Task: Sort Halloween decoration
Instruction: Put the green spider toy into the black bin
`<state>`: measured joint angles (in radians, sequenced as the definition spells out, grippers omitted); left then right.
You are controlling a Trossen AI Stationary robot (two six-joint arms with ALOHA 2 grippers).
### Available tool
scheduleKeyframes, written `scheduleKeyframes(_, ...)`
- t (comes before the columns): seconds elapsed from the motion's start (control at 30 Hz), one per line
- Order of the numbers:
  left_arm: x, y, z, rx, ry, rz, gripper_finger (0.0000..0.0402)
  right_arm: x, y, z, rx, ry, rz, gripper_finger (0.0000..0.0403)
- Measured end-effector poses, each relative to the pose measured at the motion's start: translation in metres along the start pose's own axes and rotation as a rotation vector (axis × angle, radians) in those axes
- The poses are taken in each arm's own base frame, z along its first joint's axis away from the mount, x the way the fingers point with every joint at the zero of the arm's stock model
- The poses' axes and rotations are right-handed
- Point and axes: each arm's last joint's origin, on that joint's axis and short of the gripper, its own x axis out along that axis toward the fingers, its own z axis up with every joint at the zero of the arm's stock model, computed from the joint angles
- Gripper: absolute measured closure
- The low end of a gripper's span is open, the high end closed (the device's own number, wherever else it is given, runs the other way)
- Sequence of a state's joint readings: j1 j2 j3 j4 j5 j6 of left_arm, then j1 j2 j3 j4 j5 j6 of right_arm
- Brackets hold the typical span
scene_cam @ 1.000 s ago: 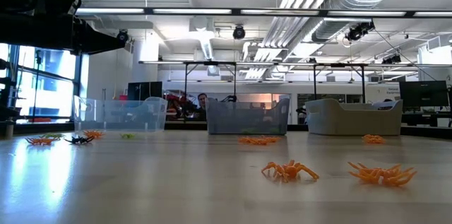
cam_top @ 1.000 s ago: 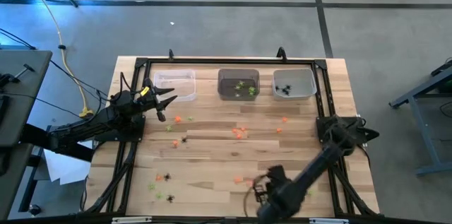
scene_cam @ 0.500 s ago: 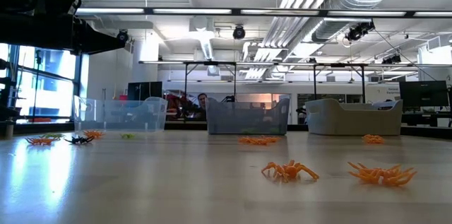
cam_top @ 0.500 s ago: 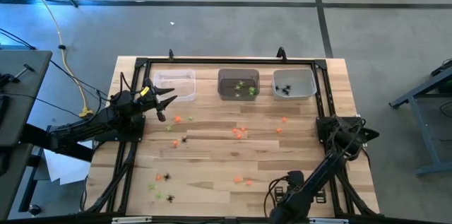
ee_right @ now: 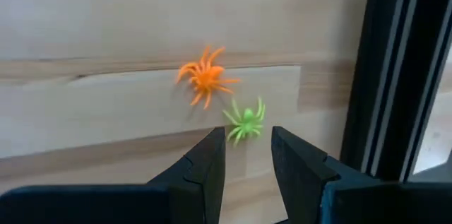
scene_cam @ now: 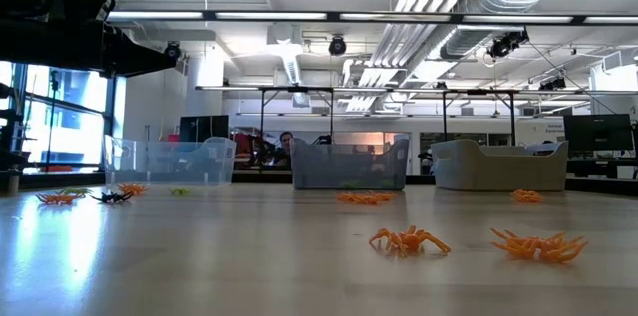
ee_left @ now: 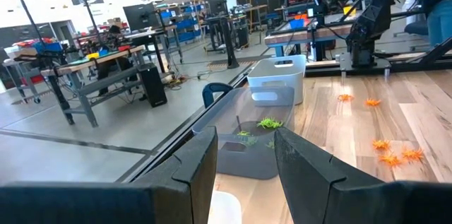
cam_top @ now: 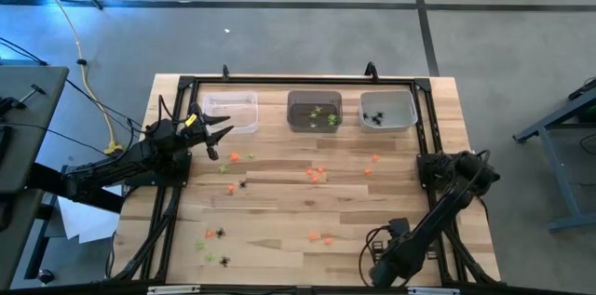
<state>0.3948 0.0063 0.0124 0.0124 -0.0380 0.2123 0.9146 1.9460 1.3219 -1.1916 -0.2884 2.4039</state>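
Right gripper, jaws parted narrowly and empty, hovers with a lime-green spider just ahead of the gap and an orange spider beyond it. Risk: closing may catch both colours. Left gripper waits, jaws likewise apart, empty.

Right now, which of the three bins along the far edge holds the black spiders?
The white bin, the one nearest the right arm's side of the table. The dark middle bin holds lime-green spiders, and I cannot make out anything in the clear bin.
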Motion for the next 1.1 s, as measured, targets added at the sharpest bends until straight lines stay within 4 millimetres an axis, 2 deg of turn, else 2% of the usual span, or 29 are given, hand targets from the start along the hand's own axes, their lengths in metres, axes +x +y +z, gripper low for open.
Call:
scheduleKeyframes(0.2,0.0,0.0,0.0,0.0,0.0,0.0,0.0271,0.023,-0.011,-0.002,-0.084,0.069,0.091,0.0293)
scheduleKeyframes(0.5,0.0,0.0,0.0,0.0,0.0,0.0,0.0271,0.048,-0.019,0.0,-0.158,0.055,0.168,0.0293)
scheduleKeyframes(0.73,0.0,0.0,0.0,0.0,0.0,0.0,0.0271,0.051,-0.018,0.002,-0.174,0.053,0.183,0.0297)
scheduleKeyframes(0.83,0.0,0.0,0.0,0.0,0.0,0.0,0.0271,0.05,-0.016,0.002,-0.169,0.055,0.189,0.0322)
scheduleKeyframes(0.97,0.0,0.0,0.0,0.0,0.0,0.0,0.0271,0.048,-0.013,0.002,-0.17,0.066,0.185,0.0383)
scheduleKeyframes(1.1,0.0,0.0,0.0,0.0,0.0,0.0,0.0271,0.047,-0.01,0.004,-0.165,0.082,0.172,0.0392)
